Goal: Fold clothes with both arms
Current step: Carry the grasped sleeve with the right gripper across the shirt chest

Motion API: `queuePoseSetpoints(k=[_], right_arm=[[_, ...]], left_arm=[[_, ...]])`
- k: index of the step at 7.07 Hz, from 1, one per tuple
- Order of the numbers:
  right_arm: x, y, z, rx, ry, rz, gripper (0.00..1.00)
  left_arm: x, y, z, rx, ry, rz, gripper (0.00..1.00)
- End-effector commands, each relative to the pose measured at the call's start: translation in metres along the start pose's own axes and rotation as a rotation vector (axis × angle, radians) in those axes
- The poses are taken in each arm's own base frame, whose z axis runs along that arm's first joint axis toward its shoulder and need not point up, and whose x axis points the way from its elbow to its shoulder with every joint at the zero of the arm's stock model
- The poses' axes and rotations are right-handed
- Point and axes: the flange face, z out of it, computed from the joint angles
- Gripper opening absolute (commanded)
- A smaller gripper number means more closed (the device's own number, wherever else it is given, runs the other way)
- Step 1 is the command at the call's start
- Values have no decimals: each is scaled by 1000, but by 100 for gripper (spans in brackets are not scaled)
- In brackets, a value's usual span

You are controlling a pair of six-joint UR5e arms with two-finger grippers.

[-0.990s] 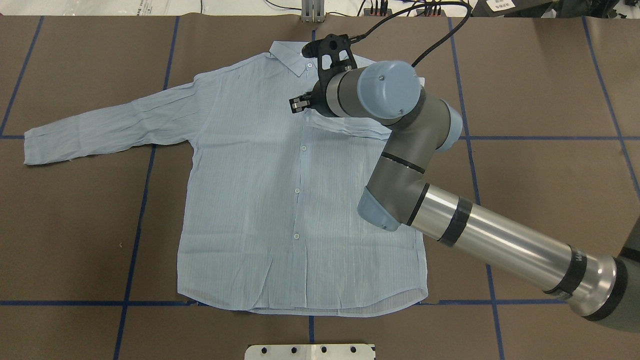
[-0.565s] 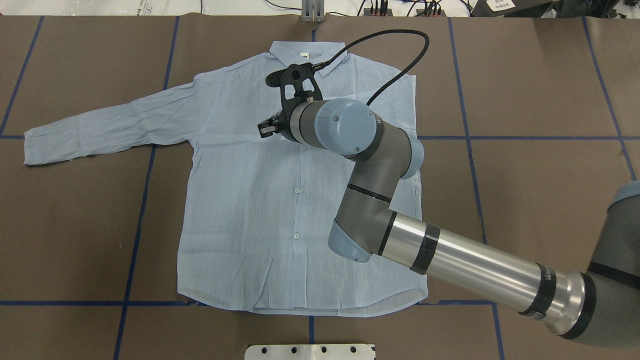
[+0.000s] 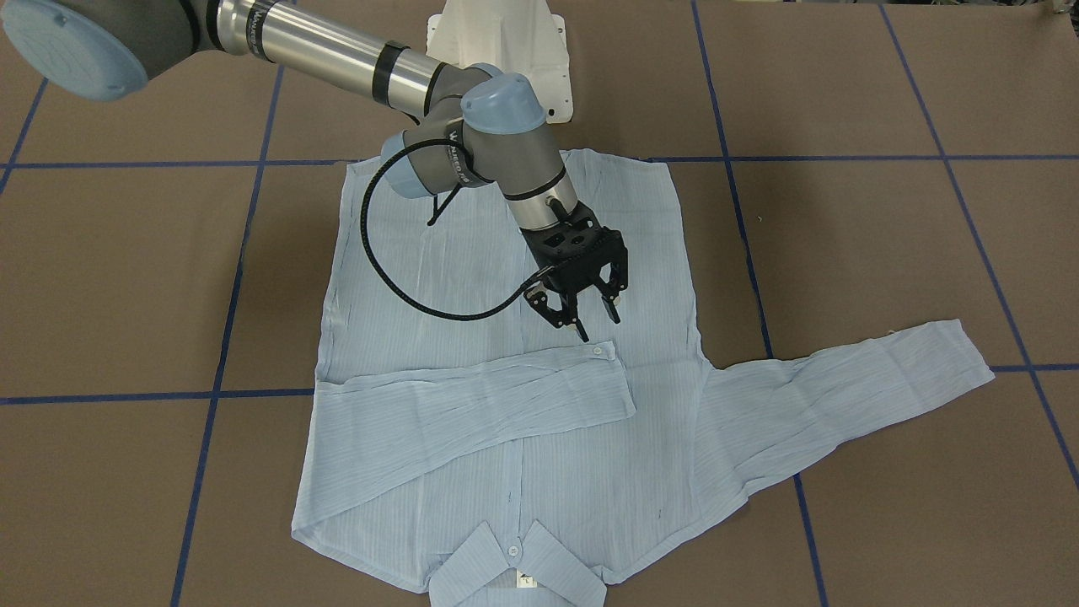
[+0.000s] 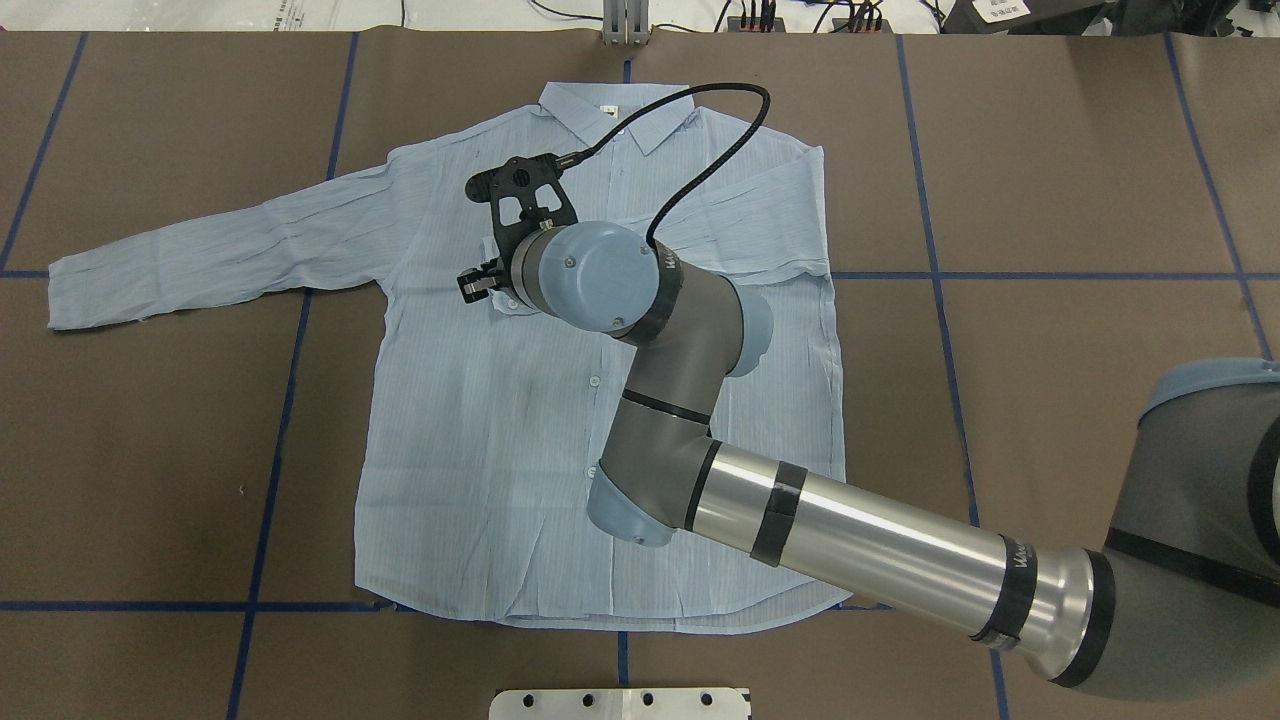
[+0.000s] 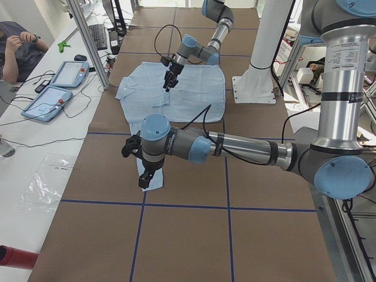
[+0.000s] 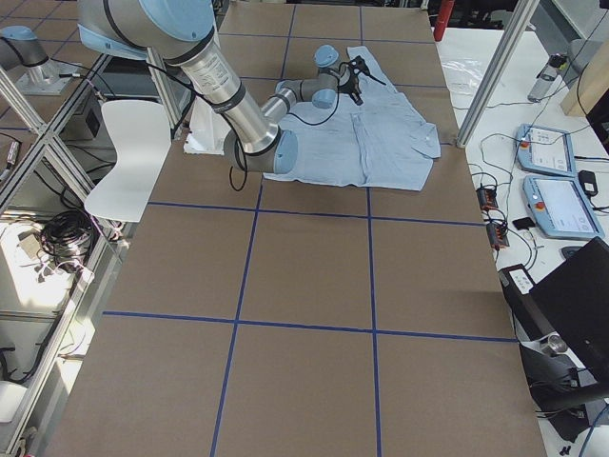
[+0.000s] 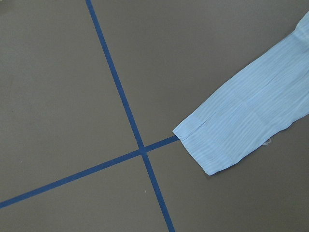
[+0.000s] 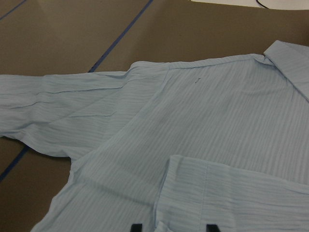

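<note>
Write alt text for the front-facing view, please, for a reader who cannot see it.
A pale blue shirt lies on a brown table, one sleeve folded across its front, the other sleeve stretched out. The right arm reaches over it, jaws open over the folded cuff.

One camera hangs behind my shoulders, looking forward and down on the desk (image 4: pixel 150 450). Another faces me from across it, steeply down; both take in the whole shirt (image 3: pixel 590 472), its collar (image 4: pixel 575 115) at opposite edges. Two more look along the desk from either end. My left wrist camera looks straight down on a sleeve cuff (image 7: pixel 217 145); the right one sits close over the shirt's chest, my fingers (image 8: pixel 136 227) at its bottom edge.
</note>
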Motion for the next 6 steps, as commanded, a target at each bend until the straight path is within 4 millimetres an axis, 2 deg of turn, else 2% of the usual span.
queuePoseSetpoints(k=[1,3,4,5,6], right_arm=[[-22,-4,2,4,32,-2,94],[-5,-7,5,-84,149,67,99],[13,-19,0,-178,175,125,99],[53,-47,-16,-314,209,194,100],[93,-80,-46,-409,242,261,100]], left_arm=[[0,0,1,-1,0,-1,100],[2,-2,1,5,27,-5,100],[7,-6,-3,33,36,24,100],[5,-5,1,57,36,41,100],[-2,-3,24,60,43,-6,100]])
